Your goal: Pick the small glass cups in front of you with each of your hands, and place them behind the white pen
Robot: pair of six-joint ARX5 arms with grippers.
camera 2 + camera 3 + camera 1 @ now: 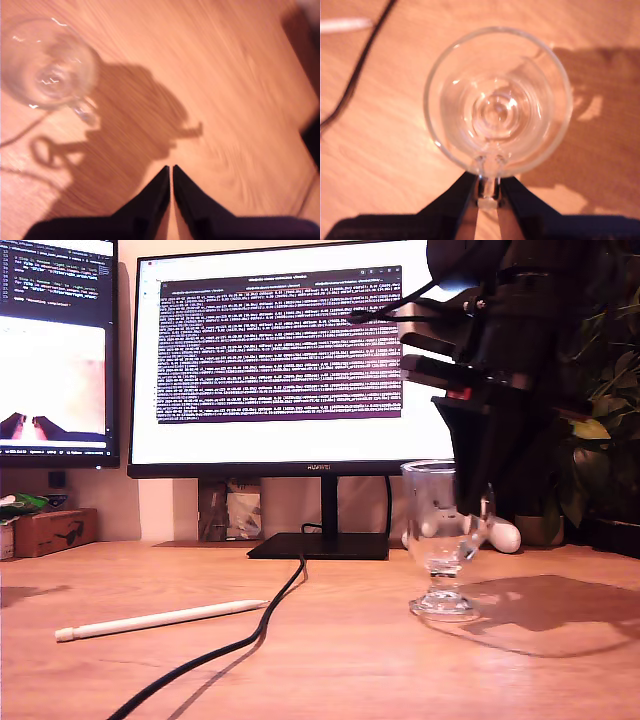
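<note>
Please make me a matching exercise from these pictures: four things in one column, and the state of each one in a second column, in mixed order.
1. my first gripper
2. my second gripper
3. white pen
4. black cable

a. lies straight on the table
b. jaws shut on the glass cup handle
c. runs from the monitor stand
d. jaws shut, holding nothing

Pairs: 1-d, 2-b, 3-a, 4-c

Warm orange cast, hard shadows, blurred wrist views.
</note>
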